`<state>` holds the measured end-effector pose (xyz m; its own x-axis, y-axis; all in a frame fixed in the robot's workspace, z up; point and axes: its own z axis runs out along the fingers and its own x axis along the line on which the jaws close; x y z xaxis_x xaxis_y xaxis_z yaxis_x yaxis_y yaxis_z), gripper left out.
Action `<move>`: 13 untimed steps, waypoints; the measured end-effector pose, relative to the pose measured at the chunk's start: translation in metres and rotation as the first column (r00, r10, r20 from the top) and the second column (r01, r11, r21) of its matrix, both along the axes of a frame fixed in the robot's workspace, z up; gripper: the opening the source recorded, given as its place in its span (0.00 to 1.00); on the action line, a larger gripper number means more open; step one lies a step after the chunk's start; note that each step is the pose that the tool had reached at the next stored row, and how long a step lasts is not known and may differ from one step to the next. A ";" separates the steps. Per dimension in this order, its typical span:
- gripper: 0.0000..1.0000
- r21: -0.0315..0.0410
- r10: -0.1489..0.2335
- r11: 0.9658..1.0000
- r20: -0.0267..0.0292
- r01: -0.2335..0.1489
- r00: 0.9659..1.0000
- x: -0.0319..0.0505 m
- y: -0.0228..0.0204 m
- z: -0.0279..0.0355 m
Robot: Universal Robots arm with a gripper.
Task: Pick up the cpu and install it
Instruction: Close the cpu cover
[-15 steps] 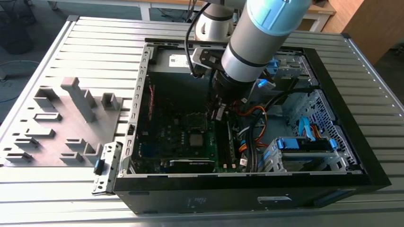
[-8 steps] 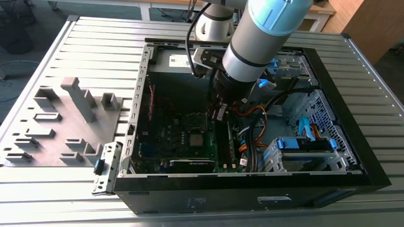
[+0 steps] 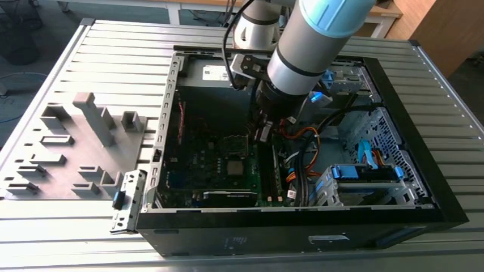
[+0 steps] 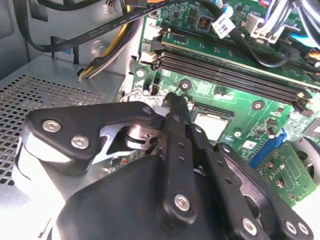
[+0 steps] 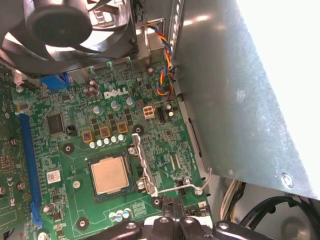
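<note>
In the first wrist view the cpu [image 5: 109, 175] lies flat in its socket on the green board [image 5: 60, 145], with the narrow, seemingly empty pincer [image 5: 175, 222] hovering just beside it, so placing looks done and securing would call for gentle handling of the wire lever [image 5: 143, 165].

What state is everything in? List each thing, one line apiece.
cpu: lying in its socket, top bare.
lever: looks unlatched, angled away from the socket.
case: on its side, panel off, open.
gripper: inside the case, over the motherboard, beside the cpu.
</note>
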<state>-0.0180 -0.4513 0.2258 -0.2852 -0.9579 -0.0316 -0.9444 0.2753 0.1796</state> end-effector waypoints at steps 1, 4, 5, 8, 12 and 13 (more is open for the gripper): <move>0.11 0.000 0.000 1.000 0.000 0.000 1.000 -0.0002 0.0004 0.0001; 0.11 0.000 0.000 1.000 0.000 0.000 1.000 -0.0021 0.0014 -0.0002; 0.11 0.000 0.000 1.000 0.000 0.000 1.000 -0.0031 0.0018 -0.0003; 0.11 0.000 0.000 1.000 0.000 0.000 1.000 -0.0067 0.0030 -0.0005; 0.11 -0.002 0.000 1.000 0.000 0.000 1.000 -0.0106 0.0036 -0.0006; 0.11 -0.003 0.000 1.000 0.000 0.000 1.000 -0.0111 0.0037 -0.0006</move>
